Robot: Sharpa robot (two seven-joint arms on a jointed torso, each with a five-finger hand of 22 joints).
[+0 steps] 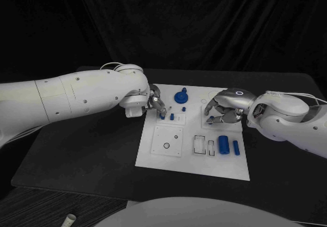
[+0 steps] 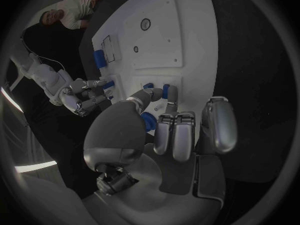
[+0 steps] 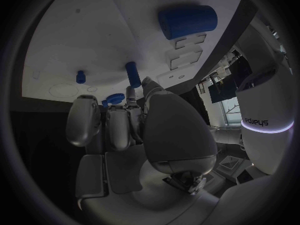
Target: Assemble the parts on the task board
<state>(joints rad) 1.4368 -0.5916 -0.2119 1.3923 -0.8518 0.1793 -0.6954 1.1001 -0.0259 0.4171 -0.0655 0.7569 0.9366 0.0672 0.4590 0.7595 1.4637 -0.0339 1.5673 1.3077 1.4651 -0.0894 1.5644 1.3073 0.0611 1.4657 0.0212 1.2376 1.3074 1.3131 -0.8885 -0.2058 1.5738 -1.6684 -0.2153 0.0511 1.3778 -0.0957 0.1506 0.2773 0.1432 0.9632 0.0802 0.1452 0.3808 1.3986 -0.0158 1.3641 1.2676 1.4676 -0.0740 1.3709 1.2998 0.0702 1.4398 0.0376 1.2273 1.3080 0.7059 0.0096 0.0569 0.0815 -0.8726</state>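
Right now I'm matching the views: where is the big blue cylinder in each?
Head view: big blue cylinder on the task board's near right part.
Left wrist view: beyond the left hand, near the board's edge.
Right wrist view: beyond the right hand.
Shared landmark: rectangular slots beside it.

- Task board (image 1: 158,158): white, with thin dark outlines of circles and rectangles.
- Parts (image 1: 223,144): blue.
- Desk (image 1: 75,156): black.
- Left hand (image 1: 141,102) and right hand (image 1: 225,109): silver fingers on white arms.
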